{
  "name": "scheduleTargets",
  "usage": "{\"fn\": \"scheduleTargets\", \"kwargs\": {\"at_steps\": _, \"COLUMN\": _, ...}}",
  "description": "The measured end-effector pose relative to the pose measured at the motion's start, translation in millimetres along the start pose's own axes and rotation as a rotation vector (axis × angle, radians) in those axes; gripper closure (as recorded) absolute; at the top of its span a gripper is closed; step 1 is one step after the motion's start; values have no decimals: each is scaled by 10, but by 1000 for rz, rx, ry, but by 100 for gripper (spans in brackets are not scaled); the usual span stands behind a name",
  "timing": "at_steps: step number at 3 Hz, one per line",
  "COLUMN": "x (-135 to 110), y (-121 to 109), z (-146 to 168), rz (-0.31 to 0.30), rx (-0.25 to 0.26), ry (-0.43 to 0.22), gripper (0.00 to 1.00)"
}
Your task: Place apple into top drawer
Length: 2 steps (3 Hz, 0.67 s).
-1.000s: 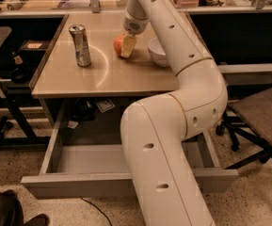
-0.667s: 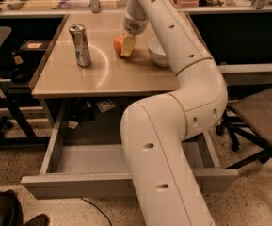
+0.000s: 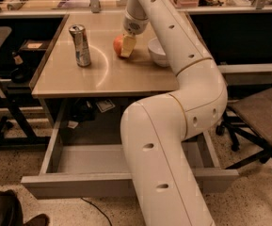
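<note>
The red-orange apple (image 3: 119,44) rests on the tan table (image 3: 102,74), toward the back middle. My gripper (image 3: 128,45) hangs down from the white arm (image 3: 173,126) and is right at the apple, touching or nearly touching its right side. The top drawer (image 3: 79,186) is pulled out below the table's front edge, and its grey inside (image 3: 88,158) shows a few small things toward the back. The arm's large lower links hide the drawer's right part.
A silver drink can (image 3: 80,45) stands upright left of the apple. A white bowl (image 3: 160,53) sits just right of the gripper. A chair (image 3: 262,117) stands at the right, dark furniture (image 3: 4,79) at the left, and a cluttered counter (image 3: 55,1) behind the table.
</note>
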State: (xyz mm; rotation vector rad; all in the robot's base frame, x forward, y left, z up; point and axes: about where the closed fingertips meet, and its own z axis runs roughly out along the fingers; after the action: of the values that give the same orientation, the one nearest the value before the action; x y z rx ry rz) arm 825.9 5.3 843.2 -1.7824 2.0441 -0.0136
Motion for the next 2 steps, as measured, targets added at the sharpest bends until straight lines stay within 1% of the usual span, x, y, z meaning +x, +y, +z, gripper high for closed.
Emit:
{"fn": "scheduleTargets", "kwargs": {"at_steps": 1, "x": -30, "y": -54, "z": -100, "rz": 7, "rx": 27, "ry": -8, "gripper": 100}}
{"fn": "scheduleTargets", "kwargs": {"at_steps": 2, "x": -18, "y": -64, "z": -270, "rz": 37, "rx": 38, "ry": -37, "gripper": 100}}
